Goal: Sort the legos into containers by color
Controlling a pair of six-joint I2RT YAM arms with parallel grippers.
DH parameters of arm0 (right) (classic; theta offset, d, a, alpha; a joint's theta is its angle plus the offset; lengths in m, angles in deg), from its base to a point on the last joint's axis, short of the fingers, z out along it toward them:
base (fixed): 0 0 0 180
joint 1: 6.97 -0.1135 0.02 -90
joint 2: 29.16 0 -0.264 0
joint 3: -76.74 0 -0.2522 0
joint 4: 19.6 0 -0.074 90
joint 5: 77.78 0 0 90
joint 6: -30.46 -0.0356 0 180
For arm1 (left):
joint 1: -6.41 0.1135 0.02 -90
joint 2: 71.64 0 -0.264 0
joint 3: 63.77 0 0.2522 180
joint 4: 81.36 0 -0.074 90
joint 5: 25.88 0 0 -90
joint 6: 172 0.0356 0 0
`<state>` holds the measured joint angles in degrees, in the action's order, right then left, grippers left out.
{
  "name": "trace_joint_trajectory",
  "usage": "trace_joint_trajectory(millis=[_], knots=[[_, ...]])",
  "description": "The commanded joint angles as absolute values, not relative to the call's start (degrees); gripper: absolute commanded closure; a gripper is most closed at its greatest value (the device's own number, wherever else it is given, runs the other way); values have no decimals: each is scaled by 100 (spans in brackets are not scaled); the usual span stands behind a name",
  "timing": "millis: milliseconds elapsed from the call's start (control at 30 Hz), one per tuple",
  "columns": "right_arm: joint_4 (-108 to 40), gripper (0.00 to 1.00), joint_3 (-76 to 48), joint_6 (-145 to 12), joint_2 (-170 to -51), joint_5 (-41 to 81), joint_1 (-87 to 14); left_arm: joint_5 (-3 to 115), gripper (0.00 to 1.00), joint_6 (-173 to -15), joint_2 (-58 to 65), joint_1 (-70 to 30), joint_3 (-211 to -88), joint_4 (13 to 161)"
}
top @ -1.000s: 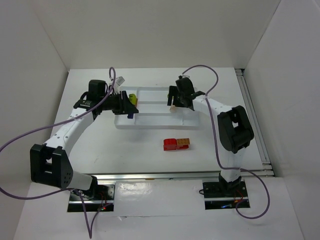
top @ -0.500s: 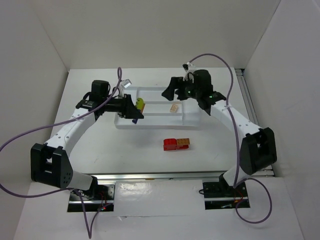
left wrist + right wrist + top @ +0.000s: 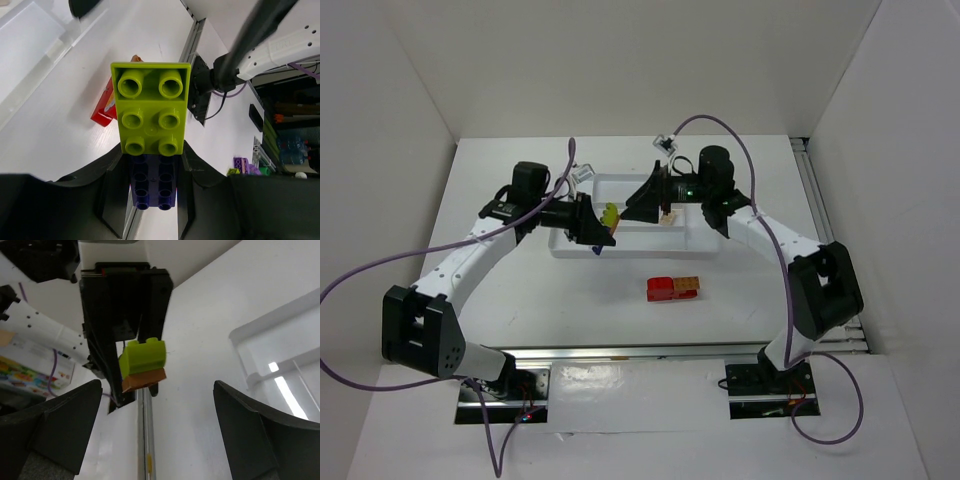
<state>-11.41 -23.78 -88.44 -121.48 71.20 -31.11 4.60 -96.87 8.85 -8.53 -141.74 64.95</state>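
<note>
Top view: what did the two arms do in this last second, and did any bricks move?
The left gripper carried its lime green brick rightward over the tray's near left part. The right gripper, open, swung left and turned to face that brick. I see nothing grabbed or released. The pale orange brick in the tray and the red and orange bricks on the table stayed put.

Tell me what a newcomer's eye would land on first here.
The lime brick stands out. It is pinched in the left hand with a purple brick behind it, raised over the tray. The open right hand faces it closely. A red brick and an orange brick lie touching on the table in front of the tray.
</note>
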Motion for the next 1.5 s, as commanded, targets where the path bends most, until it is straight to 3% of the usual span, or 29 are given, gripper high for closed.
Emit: trace_joint_trajectory(millis=[0,133,233,267,367,400,533,567,600,633,667,1000,1167,1467], knots=[[-532,1,-1989,-8801,-12214,7690,-3325,199,100,-9465,817,-898,-14459,6563],[-603,1,-1796,-8740,-12452,7743,-3518,199,100,-9465,817,-950,-14512,6563],[-445,13,-1795,-8818,-12514,7691,-3632,251,100,-9465,817,-1003,-14512,6563],[-445,30,-1795,-8880,-12575,7690,-3632,251,100,-9465,817,-1003,-14512,6563],[-269,56,-1795,-9012,-12576,7690,-3632,303,100,-9465,817,-1003,-14512,6563],[-269,71,-1848,-9012,-12576,7621,-3632,304,100,-9465,764,-1003,-14512,6563],[-269,94,-1953,-9012,-12506,7384,-3632,304,100,-9465,712,-1003,-14512,6563],[-269,96,-2032,-9012,-12444,7330,-3632,408,100,-9465,711,-1003,-14512,6563],[-269,96,-2033,-9012,-12444,7260,-3580,479,63,-9405,711,-1003,-14564,6450],[-269,98,-2120,-9012,-12357,7120,-3580,541,42,-9404,711,-1003,-14565,6388],[-269,99,-2173,-9073,-12286,7119,-3519,620,31,-9404,650,-1003,-14565,6387],[-155,100,-2463,-9241,-12224,7233,-3281,506,30,-9211,650,-1003,-14512,6334],[-102,100,-2463,-9302,-12224,7295,-3167,304,38,-9097,650,-1003,-14512,6334],[30,100,-2463,-9364,-12224,7348,-3114,199,35,-9096,807,-1003,-14406,6281]])
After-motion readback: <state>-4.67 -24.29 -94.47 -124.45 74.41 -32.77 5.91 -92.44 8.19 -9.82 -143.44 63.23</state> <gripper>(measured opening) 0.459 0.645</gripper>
